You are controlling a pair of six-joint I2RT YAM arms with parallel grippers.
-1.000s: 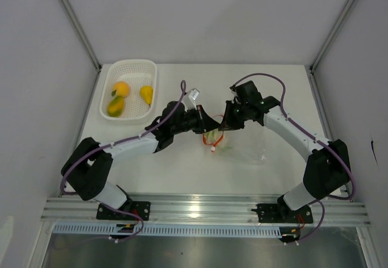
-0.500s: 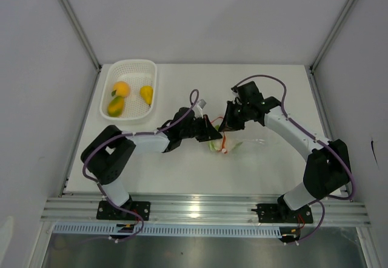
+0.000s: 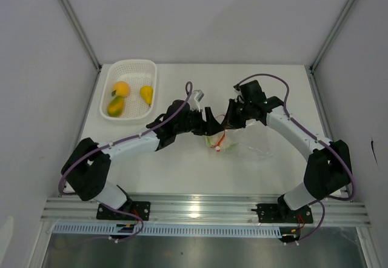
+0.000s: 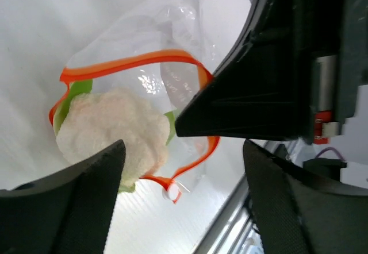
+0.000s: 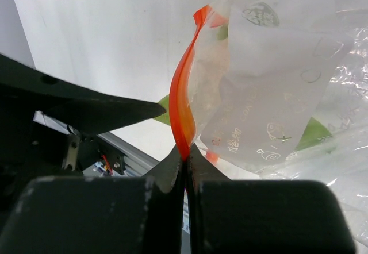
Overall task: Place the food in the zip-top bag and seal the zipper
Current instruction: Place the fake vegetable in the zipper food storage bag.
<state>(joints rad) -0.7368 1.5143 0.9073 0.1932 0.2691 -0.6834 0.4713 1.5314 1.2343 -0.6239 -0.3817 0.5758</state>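
Note:
The clear zip-top bag (image 3: 245,148) lies mid-table, its orange-red zipper (image 4: 133,64) spread into an open loop. A white cauliflower-like piece with green (image 4: 109,129) rests inside that loop, in the bag's mouth. My left gripper (image 4: 184,208) hangs open just above it, nothing between its fingers (image 4: 86,202). My right gripper (image 5: 185,157) is shut on the zipper (image 5: 183,113) and holds the mouth edge up. From above, the left gripper (image 3: 207,121) and right gripper (image 3: 229,121) face each other over the bag. The orange fruit (image 3: 121,88), yellow pear (image 3: 146,94) and yellow-green fruit (image 3: 116,105) sit in the basket.
The white mesh basket (image 3: 130,62) stands at the table's back left. Grey walls with metal posts close in the left, right and far sides. An aluminium rail (image 3: 200,210) with both arm bases runs along the near edge.
The left gripper dipped to the bag's mouth and opened above the cauliflower piece. The right gripper kept its hold on the zipper.

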